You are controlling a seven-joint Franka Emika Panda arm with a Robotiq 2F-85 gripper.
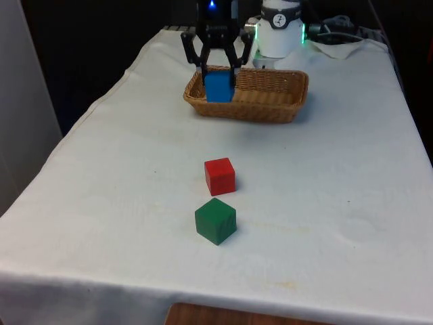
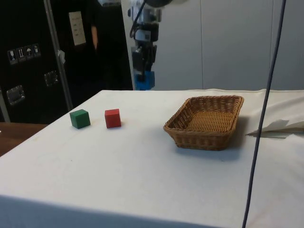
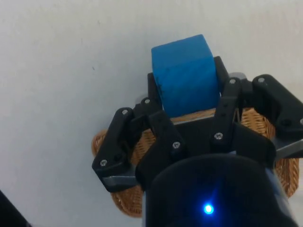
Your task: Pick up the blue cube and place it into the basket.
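The blue cube (image 1: 218,87) (image 2: 144,80) (image 3: 184,82) hangs in the air, and my gripper (image 1: 218,78) (image 2: 144,75) (image 3: 185,87) is shut on it, a finger on each side. The wicker basket (image 1: 270,114) (image 2: 202,137) (image 3: 124,201) stands on the cloth at the far end of the table. In the front view the cube lines up with the basket's left end. The side view puts it well above the table and short of the basket's rim. In the wrist view the basket lies under the gripper body, while the cube is over bare cloth.
A red cube (image 1: 220,176) (image 2: 112,118) and a green cube (image 1: 216,221) (image 2: 80,118) sit close together mid-table, nearer the front edge. Crumpled white cloth (image 1: 338,44) (image 2: 278,126) lies beyond the basket. A dark cable (image 2: 266,95) hangs across the side view.
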